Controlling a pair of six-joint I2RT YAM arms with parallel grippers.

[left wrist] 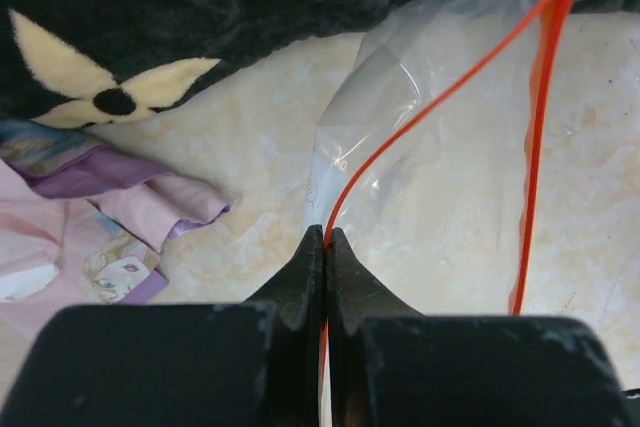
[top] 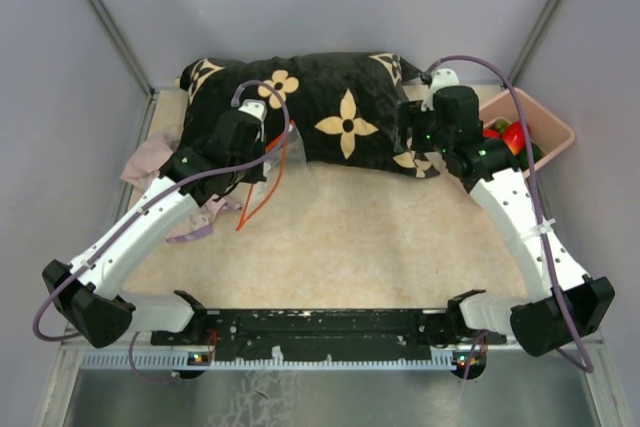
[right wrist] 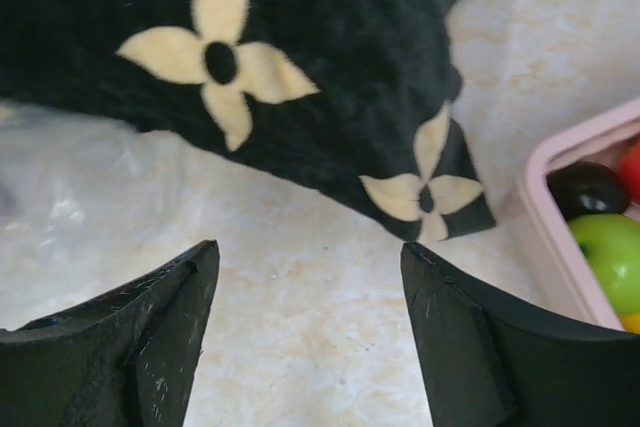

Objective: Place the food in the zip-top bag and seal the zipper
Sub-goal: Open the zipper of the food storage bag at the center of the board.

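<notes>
Toward the left side of the worktop point(top: 370, 237), the zip-top bag point(left wrist: 430, 147) is hanging crinkled, pinched partway along one side of its mouth by the left claw point(left wrist: 325, 247). That claw's jaws are pressing together on the plastic and on the zipper point(left wrist: 538, 127). From one corner, the zipper's two red-orange strands are running apart and meeting again at the far corner, so the mouth is gaping and unsealed. Nothing coloured is showing through the clear plastic, and the bag is looking empty as far as the left wrist view shows.

The food point(top: 508, 135) is sitting well apart from the bag, at the far right, inside a pink bin point(top: 556, 125). In the right wrist view a green piece, a dark one, a sliver of red and a sliver of yellow are peeking over the bin's near rim. The other pieces are hidden.

The right claw point(right wrist: 308, 252) is hanging over bare worktop just beside the bin, its jaws spread wide and holding nothing.

Judging from this, the task is barely beginning. The bag is being held ready, but no food is sitting in it, and every piece is waiting to be carried across before the zipper can be pressed shut.

Behind both claws a black cushion point(top: 340, 117) with cream flowers is stretching across the back of the worktop. At the far left, near the bag, a pink and purple cloth point(top: 150, 162) is lying crumpled.
</notes>
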